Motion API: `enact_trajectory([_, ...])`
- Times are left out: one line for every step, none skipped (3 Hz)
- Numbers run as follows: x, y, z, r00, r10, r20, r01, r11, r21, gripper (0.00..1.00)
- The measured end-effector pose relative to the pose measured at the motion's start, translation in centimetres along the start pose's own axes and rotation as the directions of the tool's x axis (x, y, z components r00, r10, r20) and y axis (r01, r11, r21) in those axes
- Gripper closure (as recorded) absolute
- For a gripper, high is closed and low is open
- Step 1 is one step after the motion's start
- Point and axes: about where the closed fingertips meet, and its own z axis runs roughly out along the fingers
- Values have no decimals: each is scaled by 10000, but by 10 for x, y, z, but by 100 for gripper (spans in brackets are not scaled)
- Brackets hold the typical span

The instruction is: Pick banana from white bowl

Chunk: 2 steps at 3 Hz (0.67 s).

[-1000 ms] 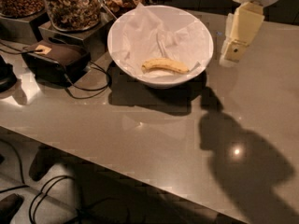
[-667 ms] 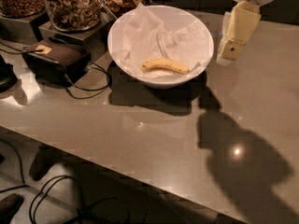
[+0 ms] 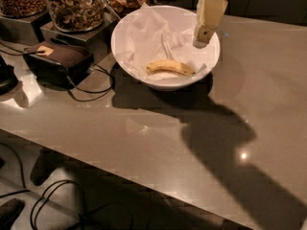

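**While banana lies loose, gripper hangs above**

On the grey counter (image 3: 268, 104) the white bowl (image 3: 163, 84) holds crumpled paper (image 3: 144, 37), and the gripper (image 3: 201, 40) hangs over its right rim; released or clenched, I cannot tell. The banana (image 3: 170, 67) lies on its side at the bowl's front, on the paper. It looks light, soft, easily bruised: best taken gently across its thick middle, not the stem.

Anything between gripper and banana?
Only crumpled white paper lining the white bowl. Camera view shows the gripper over the bowl's right side, banana unobstructed.
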Motion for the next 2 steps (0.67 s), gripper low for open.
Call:
enact_trajectory([3,-3,12,9996,256,-107,-261,9984,-495,0])
enact_trajectory([-2,-20,42,9975,676,219,-647,9916,-1120,0])
